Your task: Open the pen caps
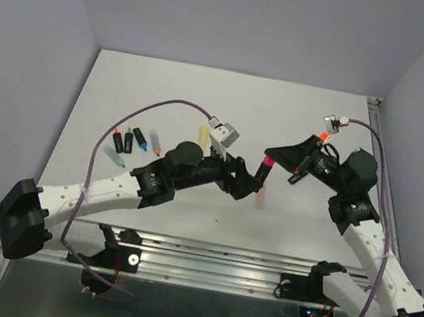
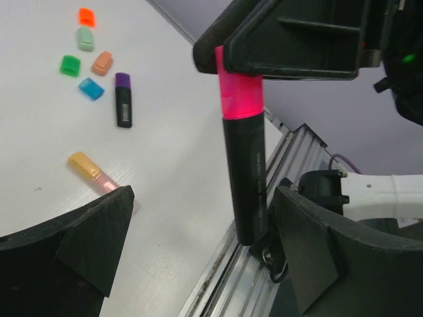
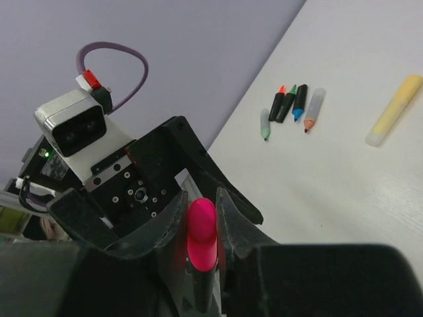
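Observation:
My right gripper [image 1: 271, 156] [image 3: 201, 218] is shut on the pink cap [image 3: 201, 232] [image 2: 238, 96] of a black highlighter, held up above the table. Its black body [image 2: 248, 178] hangs down between the fingers of my left gripper [image 2: 205, 231] [image 1: 250, 183], which stands wide open around it. The body is close to one finger [image 2: 317, 251] and far from the other. Loose pen caps lie on the table: red-orange [image 2: 86, 16], mint [image 2: 84, 38], green [image 2: 69, 65], orange [image 2: 102, 63] and blue [image 2: 91, 88].
A purple-capped black pen [image 2: 123, 99] and a yellow-capped pale pink pen [image 2: 92, 173] lie near the caps. Several uncapped pens [image 1: 137, 142] [image 3: 287, 102] lie at the left, a yellow pen body [image 1: 204, 134] [image 3: 394, 111] beside them. A metal rail [image 1: 203, 255] runs along the near edge.

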Tool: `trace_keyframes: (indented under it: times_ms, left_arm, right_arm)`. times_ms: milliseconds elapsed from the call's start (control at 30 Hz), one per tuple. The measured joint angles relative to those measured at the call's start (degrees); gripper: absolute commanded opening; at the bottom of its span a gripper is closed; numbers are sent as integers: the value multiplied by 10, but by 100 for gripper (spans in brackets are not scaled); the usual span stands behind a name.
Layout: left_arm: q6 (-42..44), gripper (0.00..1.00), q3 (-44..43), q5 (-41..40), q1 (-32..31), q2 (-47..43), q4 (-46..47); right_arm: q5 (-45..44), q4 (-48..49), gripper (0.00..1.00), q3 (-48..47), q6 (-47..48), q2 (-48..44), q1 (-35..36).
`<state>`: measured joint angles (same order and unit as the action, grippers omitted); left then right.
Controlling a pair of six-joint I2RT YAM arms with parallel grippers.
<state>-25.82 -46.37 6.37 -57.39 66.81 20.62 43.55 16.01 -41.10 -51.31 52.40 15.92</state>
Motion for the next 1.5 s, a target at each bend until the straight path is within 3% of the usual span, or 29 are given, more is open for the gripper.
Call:
trace_keyframes:
  times_ms: [200,400,533,700,1033,1067,1133,1167,1500]
  left_arm:
    - [-18,96,1,99,5,2,57]
    - [-43,69,3,154,9,16,108]
    - [-67,57,25,166,16,17,148]
    - [-88,51,47,174,20,12,176]
    - [-95,50,53,174,20,-8,179]
    - [-94,46,53,174,20,-8,176]
    - [-93,12,53,174,20,-8,169]
    - [-96,1,53,169,20,-8,161]
    - [-107,0,53,152,25,-8,150]
  right_arm:
    - [28,53,1,15,-18,20,23]
    - [28,111,1,30,-41,38,49]
    - [22,179,1,56,-75,34,52]
    - [9,210,1,64,-98,30,54]
    - [-7,221,1,64,-97,17,66]
    - [-8,217,1,64,-94,17,70]
    - [-12,209,1,64,-86,17,79]
    - [-15,206,1,64,-81,17,85]
    - [-42,205,1,64,-50,14,94]
